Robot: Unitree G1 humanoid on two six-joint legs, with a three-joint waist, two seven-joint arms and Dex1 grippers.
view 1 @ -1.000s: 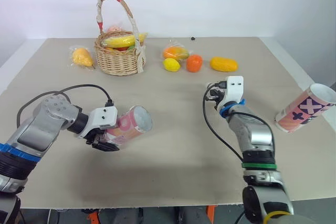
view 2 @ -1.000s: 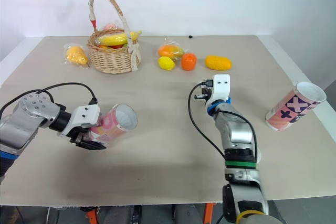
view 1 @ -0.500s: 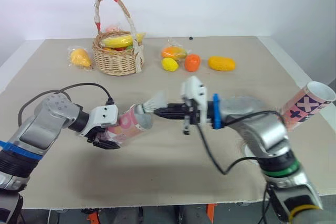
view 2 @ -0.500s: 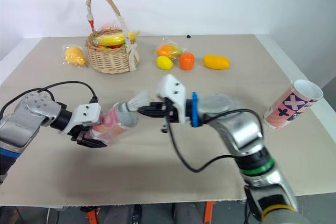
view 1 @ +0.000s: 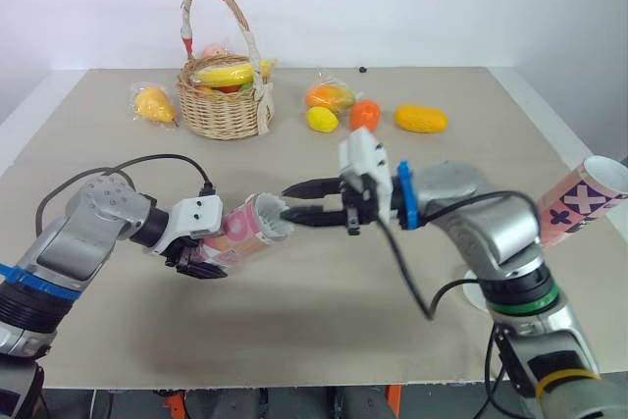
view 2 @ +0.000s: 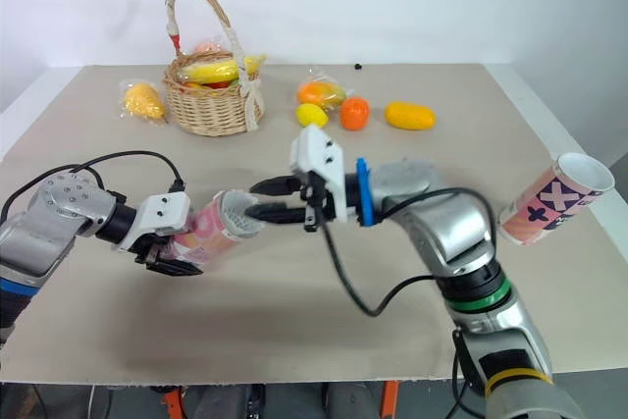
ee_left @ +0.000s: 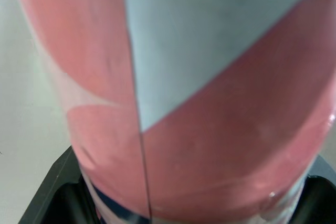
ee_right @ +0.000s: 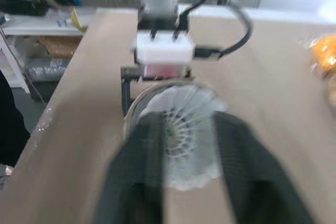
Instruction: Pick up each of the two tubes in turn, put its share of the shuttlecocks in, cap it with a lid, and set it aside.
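My left gripper (view 1: 201,260) is shut on a pink tube with a pale blue stripe (view 1: 238,234) (ee_left: 210,103), held tilted low over the table with its open mouth toward the right. A white feathered shuttlecock (view 1: 278,212) (ee_right: 181,128) sits in that mouth, its skirt sticking out. My right gripper (view 1: 287,203) is open at the mouth, one finger on each side of the skirt. A second tube, white and pink with dark crosses (view 1: 586,200), stands at the table's right edge. A white disc (view 1: 471,288) peeks out from under my right forearm.
A wicker basket of fruit (view 1: 224,95) stands at the back left with a bagged yellow fruit (view 1: 154,105) beside it. A bagged fruit (view 1: 329,98), a lemon (view 1: 321,120), an orange (view 1: 364,115) and a mango (view 1: 420,119) lie at the back centre.
My right arm swung left, carrying a shuttlecock to the pink tube's mouth. The shuttlecock now sits in the mouth and the right fingers have opened. The left arm held still.
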